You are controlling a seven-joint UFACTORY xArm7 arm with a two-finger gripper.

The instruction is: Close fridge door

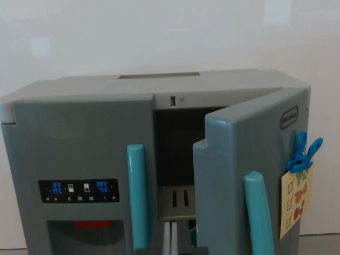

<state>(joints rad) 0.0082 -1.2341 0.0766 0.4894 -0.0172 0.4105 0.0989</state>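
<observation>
Fridge door (234, 175) on the wrist view's right stands ajar, swung partly outward from the grey toy fridge (159, 85), leaving a dark gap that shows the interior shelf (175, 199). Its teal handle (258, 212) runs down the front, and a blue clip (303, 153) pins a checklist card (296, 204) to the door's edge. The left door (79, 159) sits shut, with its own teal handle (138, 196) and a lit display panel (78, 190). The gripper's fingers are barely in frame, so their opening and contact cannot be told.

Single wrist view, level and close, facing the toy fridge (159, 159) front-on.
</observation>
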